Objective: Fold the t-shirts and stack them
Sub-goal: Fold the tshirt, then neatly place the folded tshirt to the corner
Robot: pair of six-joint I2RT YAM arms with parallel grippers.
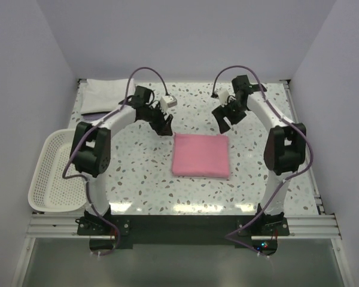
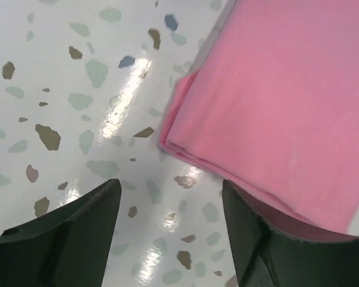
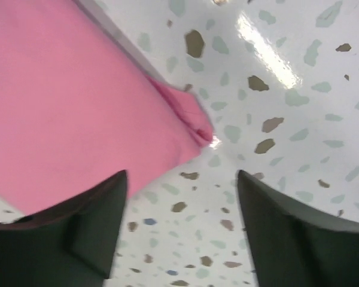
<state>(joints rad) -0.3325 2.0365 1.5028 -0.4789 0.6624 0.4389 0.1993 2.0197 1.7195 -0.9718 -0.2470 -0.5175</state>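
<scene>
The left gripper (image 2: 171,190) hangs with its two dark fingers (image 2: 78,239) spread wide over the speckled desk (image 2: 66,78). A folded, layered corner of the pink t-shirt (image 2: 275,101) lies just ahead of them. One finger overlaps the cloth's edge.

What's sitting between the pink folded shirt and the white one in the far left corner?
In the top view, the left gripper hangs over that stretch; otherwise only bare speckled table separates the pink shirt and white shirt.

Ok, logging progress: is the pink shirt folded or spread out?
Folded. The pink shirt lies as a compact rectangle, no sleeves showing; wrist views show layered edges at its corners.
</scene>
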